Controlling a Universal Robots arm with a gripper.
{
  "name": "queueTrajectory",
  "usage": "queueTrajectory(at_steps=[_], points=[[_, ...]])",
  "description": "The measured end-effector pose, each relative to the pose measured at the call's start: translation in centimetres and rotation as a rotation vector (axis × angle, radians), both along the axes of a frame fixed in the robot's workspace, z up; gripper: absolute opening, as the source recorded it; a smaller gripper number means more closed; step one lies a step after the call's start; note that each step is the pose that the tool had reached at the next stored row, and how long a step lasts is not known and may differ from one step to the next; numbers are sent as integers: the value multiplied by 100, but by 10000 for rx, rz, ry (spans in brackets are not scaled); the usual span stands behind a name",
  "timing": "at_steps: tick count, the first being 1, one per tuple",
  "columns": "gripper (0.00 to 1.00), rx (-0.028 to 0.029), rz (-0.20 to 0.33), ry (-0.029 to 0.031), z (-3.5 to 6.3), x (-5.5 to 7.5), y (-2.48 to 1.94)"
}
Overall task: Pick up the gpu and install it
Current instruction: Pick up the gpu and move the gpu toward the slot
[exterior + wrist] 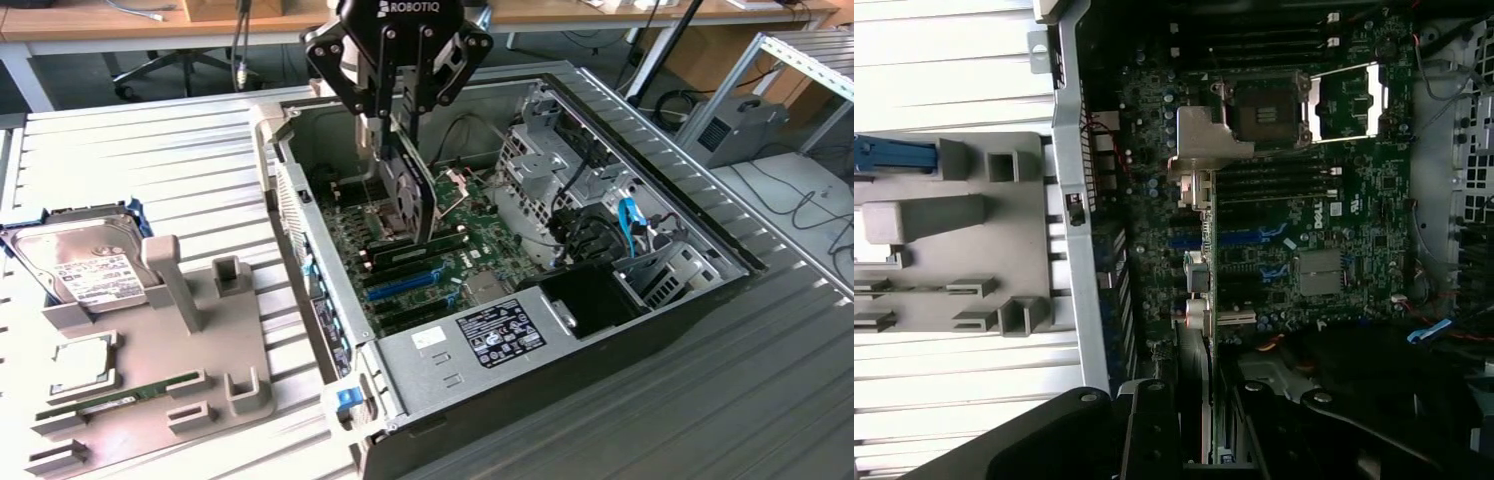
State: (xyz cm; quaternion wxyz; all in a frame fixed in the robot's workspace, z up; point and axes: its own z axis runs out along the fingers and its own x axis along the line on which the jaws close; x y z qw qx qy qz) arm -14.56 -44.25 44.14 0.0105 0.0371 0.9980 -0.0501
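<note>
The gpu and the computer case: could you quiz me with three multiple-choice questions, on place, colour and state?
1. Where is the gpu? A on the grey tray; B over the motherboard in the open case; C on the floor.
2. Colour of the long card slots? A red; B yellow; C blue.
3. The jaws are: A shut on the gpu; B open, empty; C shut on a cable.
Answers: B, it hangs upright above the board; C, blue strips lie on the board; A, they clamp its top edge.
</note>
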Motion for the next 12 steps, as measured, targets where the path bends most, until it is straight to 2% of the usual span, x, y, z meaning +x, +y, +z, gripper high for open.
queueTrajectory(at_steps=[12], points=[[26, 1, 0, -1, -1, 63, 0]])
